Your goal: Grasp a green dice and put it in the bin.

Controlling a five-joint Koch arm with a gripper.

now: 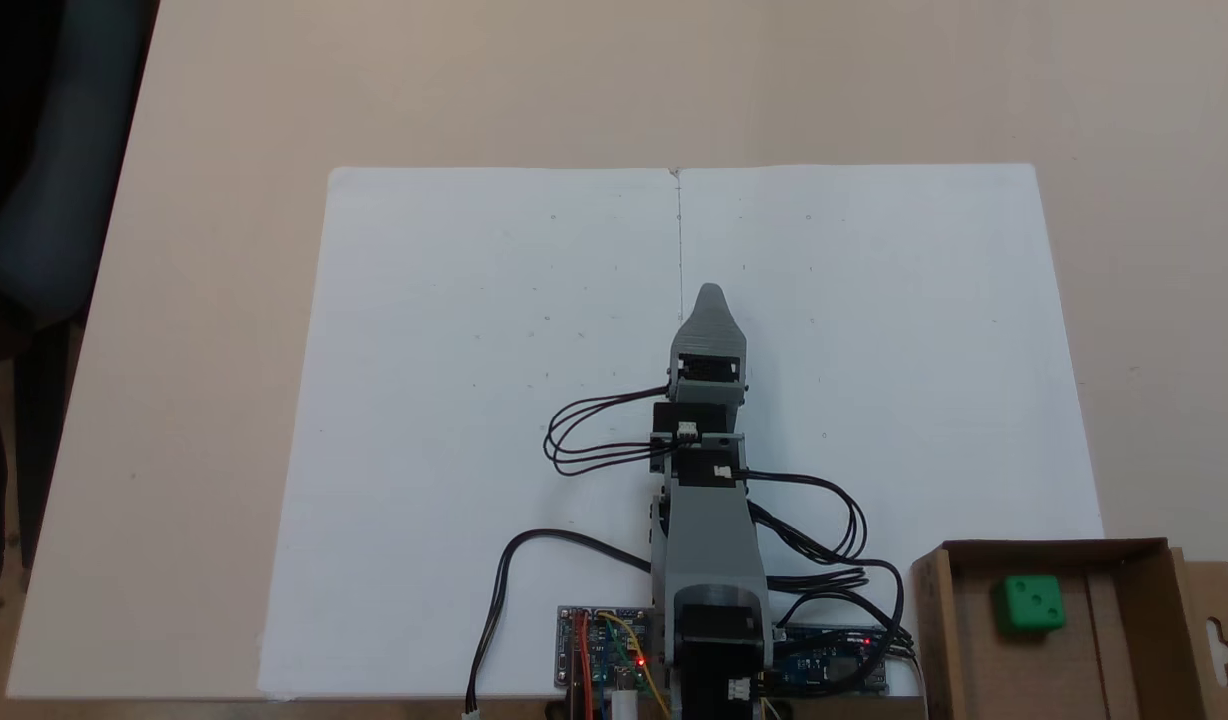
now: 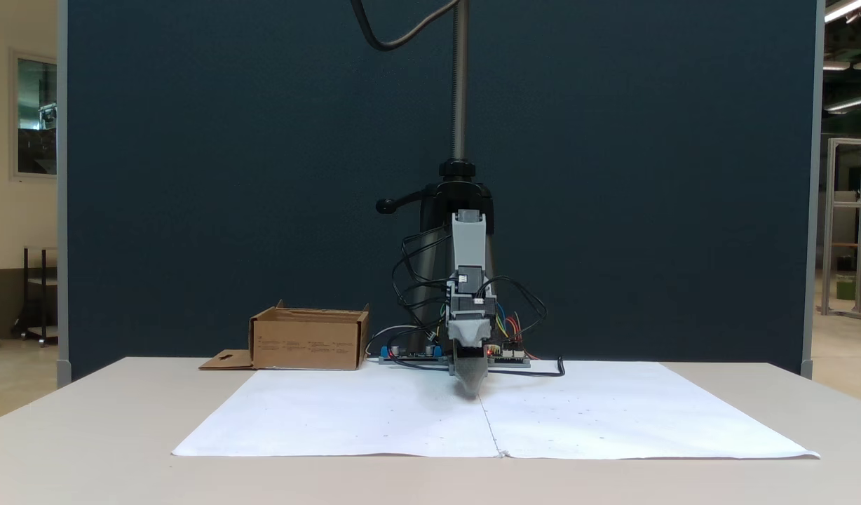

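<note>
The box [image 1: 934, 620] at lower right holds the green dice [image 1: 1028, 603], sitting square; whether the gripper [image 1: 711, 292] is clenched, I cannot tell.

The setting was a laboratory or workshop hall, indicated by a dark blue fabric partition panel [image 2: 613, 175] behind the beige laminate table [image 2: 87, 435], ceiling strip lights [image 2: 843, 8], a bare aluminium-profile frame [image 2: 848, 224] and exposed blue circuit boards [image 1: 602, 652].
</note>
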